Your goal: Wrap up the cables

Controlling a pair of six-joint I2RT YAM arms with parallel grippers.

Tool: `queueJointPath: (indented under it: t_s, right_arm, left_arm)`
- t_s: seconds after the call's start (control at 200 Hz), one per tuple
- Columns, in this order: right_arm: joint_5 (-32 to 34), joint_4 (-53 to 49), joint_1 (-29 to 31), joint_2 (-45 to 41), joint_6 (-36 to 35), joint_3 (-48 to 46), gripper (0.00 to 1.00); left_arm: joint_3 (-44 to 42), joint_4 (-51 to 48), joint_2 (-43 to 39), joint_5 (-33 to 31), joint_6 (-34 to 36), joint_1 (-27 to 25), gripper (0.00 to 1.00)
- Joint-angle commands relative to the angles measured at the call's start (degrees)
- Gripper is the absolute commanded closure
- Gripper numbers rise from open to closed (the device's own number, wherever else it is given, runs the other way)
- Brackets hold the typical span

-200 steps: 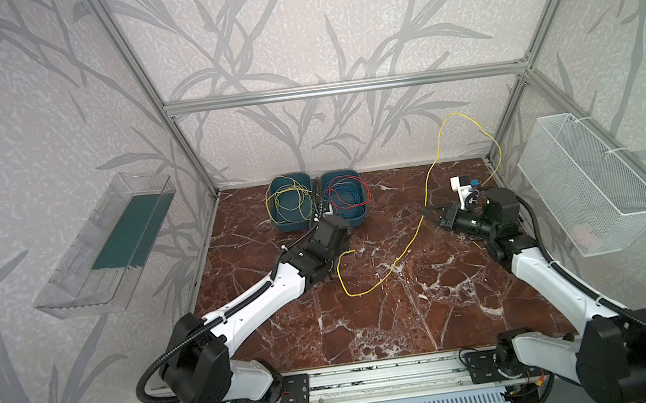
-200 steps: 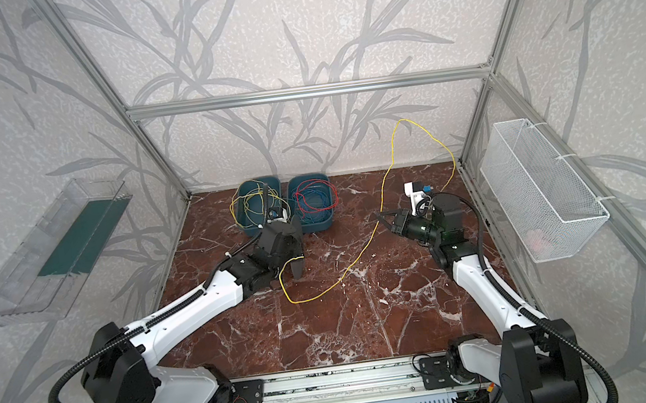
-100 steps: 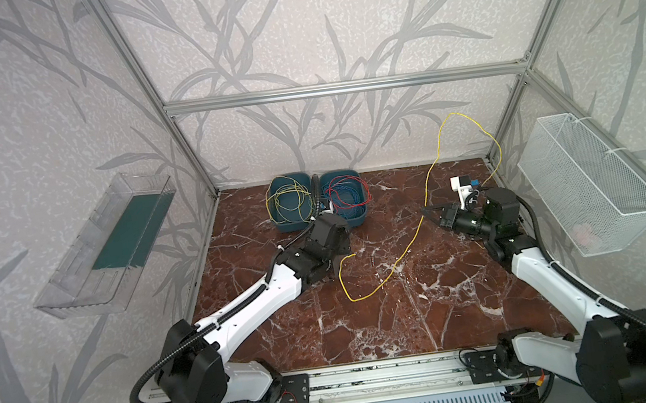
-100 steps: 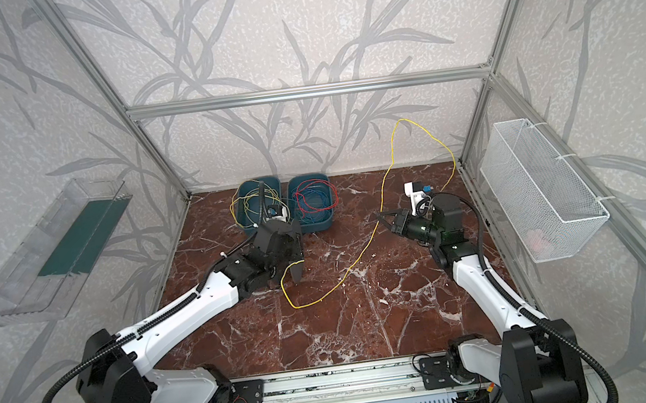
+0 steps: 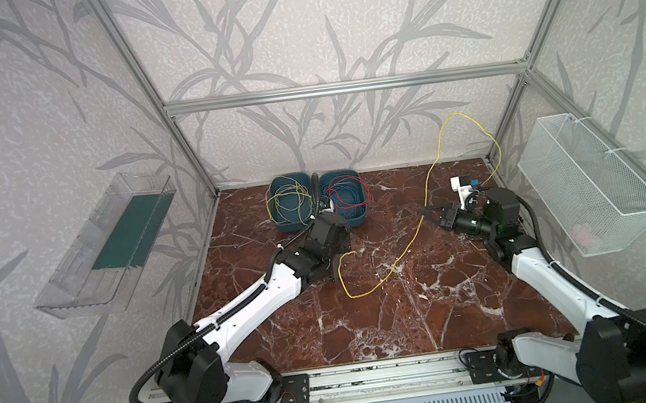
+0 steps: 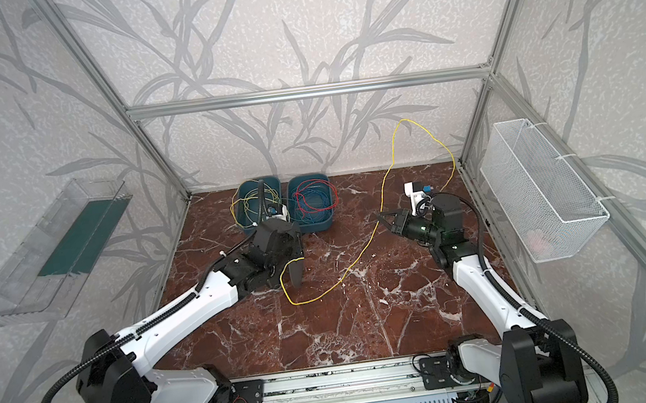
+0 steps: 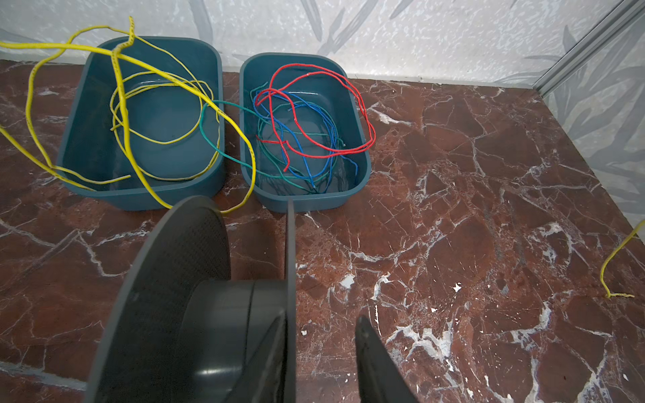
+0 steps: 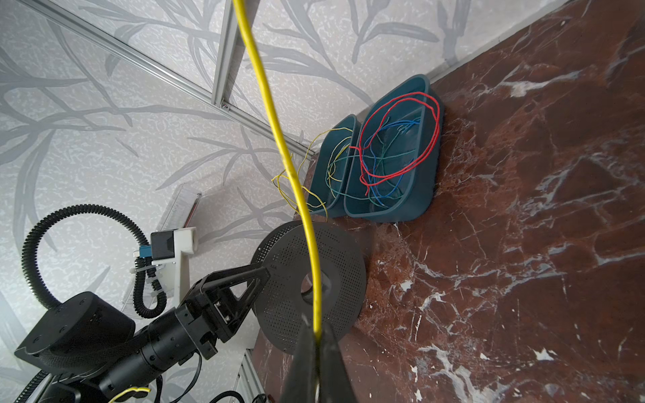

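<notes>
One yellow cable lies across the marble floor. It rises to my right gripper, which is shut on it, then loops high along the back wall. One end lies well to the right of the grey perforated spool, which stands on edge on the floor. My left gripper is open around one spool flange. One finger sits inside against the flange and the other stands clear of it. More yellow cables lie in a bin.
Two teal bins stand at the back: the left bin holds yellow cables, the right bin holds red, blue and green wires. A white wire basket hangs on the right wall. A clear tray hangs on the left wall.
My left gripper's jaws have come apart on the spool flange. The right gripper and the cable have stayed about where they were.
</notes>
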Motion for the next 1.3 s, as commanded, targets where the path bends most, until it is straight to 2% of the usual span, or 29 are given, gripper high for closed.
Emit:
queueJointPath:
  t_s: [0.0,0.46,0.555,0.775,1.299]
  right_arm:
    - [-0.6,0.2,-0.2,-1.5,-0.6,-0.2,1.0]
    - [-0.8,0.3,-0.2,-1.5,-0.4,-0.1,1.0]
    - [-0.9,0.5,-0.2,-1.4,-0.3,-0.1,1.0]
    - [-1.0,0.5,-0.2,-1.1,-0.3,-0.1,1.0]
    - [-1.1,0.5,-0.2,-0.8,-0.5,0.2,1.0]
  left_arm:
    - [0.1,-0.9,-1.6,-1.0,0.0,-0.1,0.65]
    - [2.1,-2.5,-1.6,-1.5,1.9,-0.1,0.59]
    - [2.2,-2.4,-1.7,-1.4,2.2,-0.1,0.53]
    - [2.8,-2.3,-1.4,-0.4,2.7,-0.1,0.51]
    - [12.4,-8.1,-1.4,0.3,9.3,0.7,0.41]
